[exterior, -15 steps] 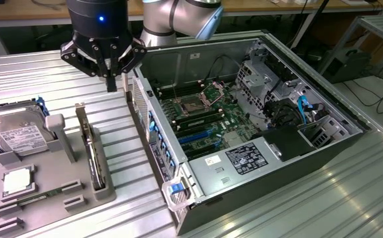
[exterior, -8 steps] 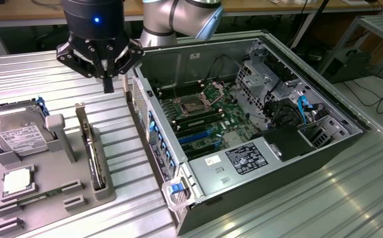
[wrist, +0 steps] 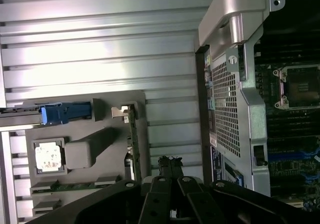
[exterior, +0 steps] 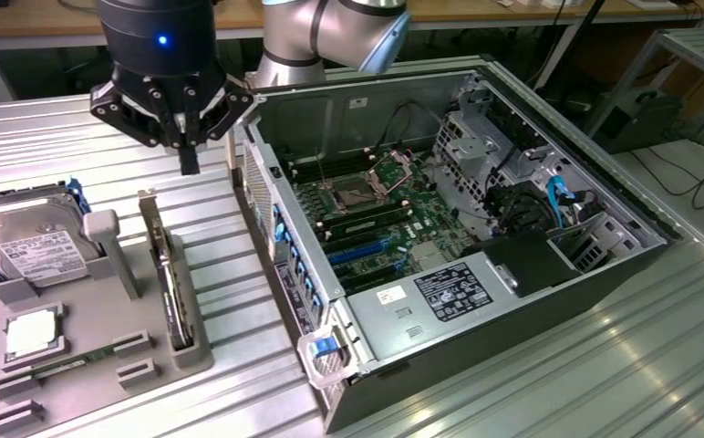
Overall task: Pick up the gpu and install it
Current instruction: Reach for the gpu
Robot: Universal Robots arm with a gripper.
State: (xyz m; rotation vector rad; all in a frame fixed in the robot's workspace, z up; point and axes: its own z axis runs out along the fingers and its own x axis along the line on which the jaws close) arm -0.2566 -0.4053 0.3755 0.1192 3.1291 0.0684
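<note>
Gpu [exterior: 170,278] on edge, bracket toward hand [exterior: 189,164]

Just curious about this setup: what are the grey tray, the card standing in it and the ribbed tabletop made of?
The grey tray looks like plastic: matte, uniform, blocky slots. The gpu seems a dark circuit board with a bright metal bracket. The tabletop is likely aluminium: silvery ribbed slats catching light.

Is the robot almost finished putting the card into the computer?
Not yet. Nothing looks done: the gpu stands on edge in the gray holder, outside the open computer case. In hand: nothing. The gripper hangs shut in the air near the card's bracket end. Left: grabbing the card and fitting it inside.
</note>
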